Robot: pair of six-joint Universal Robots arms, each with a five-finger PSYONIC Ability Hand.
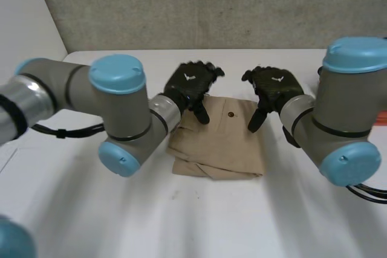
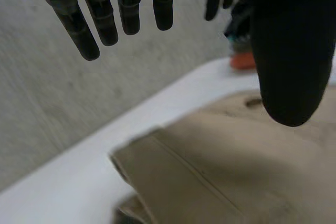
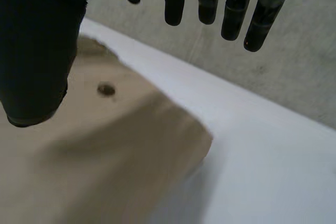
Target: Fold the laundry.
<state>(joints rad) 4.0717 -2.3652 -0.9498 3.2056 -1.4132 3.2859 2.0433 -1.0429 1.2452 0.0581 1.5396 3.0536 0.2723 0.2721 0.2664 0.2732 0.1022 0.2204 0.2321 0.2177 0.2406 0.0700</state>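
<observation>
Closest to the head camera are the two arms, the left arm (image 1: 118,98) and the right arm (image 1: 351,113), reaching over the white worktop (image 1: 181,222). Past them the left robot hand (image 1: 190,84) and the right robot hand (image 1: 273,87) hang over the far edge of a tan garment (image 1: 221,143), one near each far corner. The garment lies between them as a compact layered stack with a small button (image 1: 230,114) on top. From the left wrist, that hand's fingers (image 2: 105,17) are straight and spread well apart from the thumb (image 2: 289,66), holding nothing, with the cloth's folded edge (image 2: 173,161) below the palm. From the right wrist, the fingers (image 3: 231,9) are likewise straight and wide of the thumb (image 3: 37,56), empty above the garment's corner. By my reading the folding is nearly done: the cloth is doubled over, though its near edge looks uneven, so a last fold or a smoothing may remain.
</observation>
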